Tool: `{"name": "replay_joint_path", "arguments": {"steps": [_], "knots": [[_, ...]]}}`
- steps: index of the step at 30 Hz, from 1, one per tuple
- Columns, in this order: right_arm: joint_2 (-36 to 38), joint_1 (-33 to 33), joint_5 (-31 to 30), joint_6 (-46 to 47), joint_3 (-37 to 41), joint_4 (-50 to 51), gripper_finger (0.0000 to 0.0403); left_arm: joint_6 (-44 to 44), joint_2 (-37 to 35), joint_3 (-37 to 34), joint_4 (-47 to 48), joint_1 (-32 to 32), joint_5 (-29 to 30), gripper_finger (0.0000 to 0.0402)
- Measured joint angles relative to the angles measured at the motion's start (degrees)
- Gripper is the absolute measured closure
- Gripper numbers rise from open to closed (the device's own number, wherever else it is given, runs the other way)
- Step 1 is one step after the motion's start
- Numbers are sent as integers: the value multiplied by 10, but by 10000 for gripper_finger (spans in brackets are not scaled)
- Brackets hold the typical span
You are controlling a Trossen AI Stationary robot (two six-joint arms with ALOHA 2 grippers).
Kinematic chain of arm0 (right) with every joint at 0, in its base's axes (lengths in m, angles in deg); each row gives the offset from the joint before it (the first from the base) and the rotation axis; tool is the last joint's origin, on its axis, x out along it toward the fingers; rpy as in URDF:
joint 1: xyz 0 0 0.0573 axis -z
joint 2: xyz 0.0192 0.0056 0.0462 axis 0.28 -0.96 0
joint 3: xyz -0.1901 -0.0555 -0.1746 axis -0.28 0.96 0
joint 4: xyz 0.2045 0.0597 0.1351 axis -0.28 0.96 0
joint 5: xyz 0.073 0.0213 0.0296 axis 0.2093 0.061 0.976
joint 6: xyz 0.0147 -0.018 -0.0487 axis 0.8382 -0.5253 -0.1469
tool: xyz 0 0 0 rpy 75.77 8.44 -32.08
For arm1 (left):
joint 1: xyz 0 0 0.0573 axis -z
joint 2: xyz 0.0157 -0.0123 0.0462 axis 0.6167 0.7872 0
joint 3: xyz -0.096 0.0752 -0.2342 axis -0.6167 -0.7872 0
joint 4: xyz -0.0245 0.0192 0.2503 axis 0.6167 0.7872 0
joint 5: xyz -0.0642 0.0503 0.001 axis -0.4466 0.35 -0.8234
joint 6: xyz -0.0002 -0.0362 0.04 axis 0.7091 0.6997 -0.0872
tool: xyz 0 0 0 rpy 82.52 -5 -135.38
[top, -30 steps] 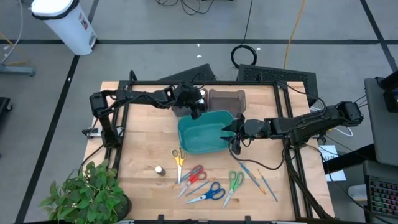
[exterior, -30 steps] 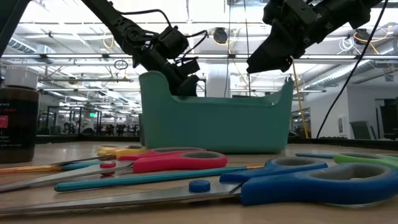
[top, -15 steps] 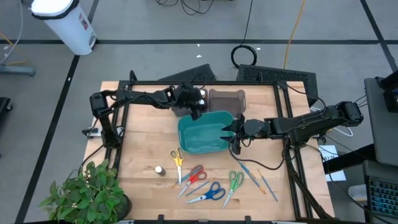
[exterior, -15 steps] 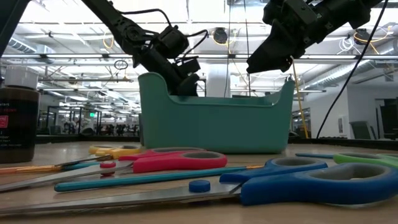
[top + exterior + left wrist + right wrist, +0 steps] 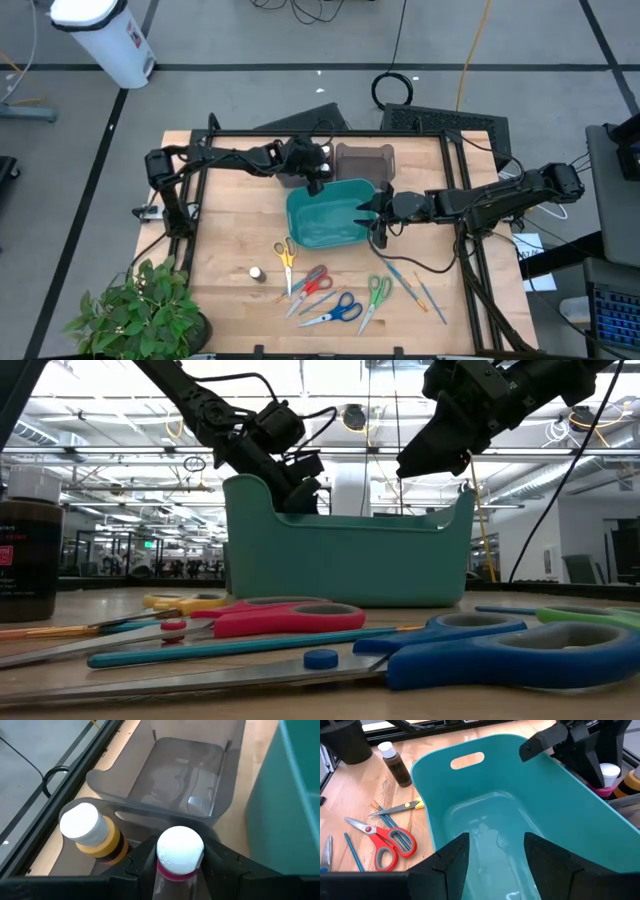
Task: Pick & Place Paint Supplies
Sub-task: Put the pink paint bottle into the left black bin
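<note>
Nothing is reading clearly anywhere. The white cylinder [image 5: 103, 36] standing on the floor beyond the table is carrying a small label with red and dark marks, too small to make out. In the low view, the dark bottle [image 5: 28, 550] standing at the table's edge is showing a red-printed label, but its letters are staying illegible. The scissors, bins and bottle caps are showing no lettering or numbers.
</note>
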Motion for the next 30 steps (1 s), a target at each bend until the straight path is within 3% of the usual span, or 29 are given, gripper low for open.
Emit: {"name": "replay_joint_path", "arguments": {"steps": [30], "knots": [[0,0,0,2,0,0,222,18,1,0,2,0,19,245]]}}
